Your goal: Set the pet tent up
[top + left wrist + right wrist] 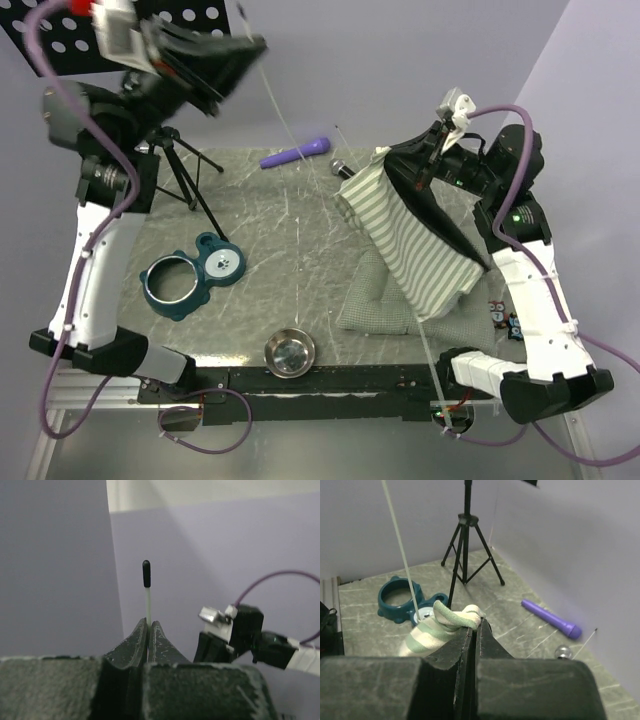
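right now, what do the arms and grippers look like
Both the left arm and right arm have white shells over black joints, each with a purple cable. The left gripper and right gripper have black, scuffed fingers. The right arm shows a green light.

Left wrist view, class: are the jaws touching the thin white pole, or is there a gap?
Touching. The left wrist view shows the left gripper with its jaws shut on the thin white pole, which rises from between them with no gap.
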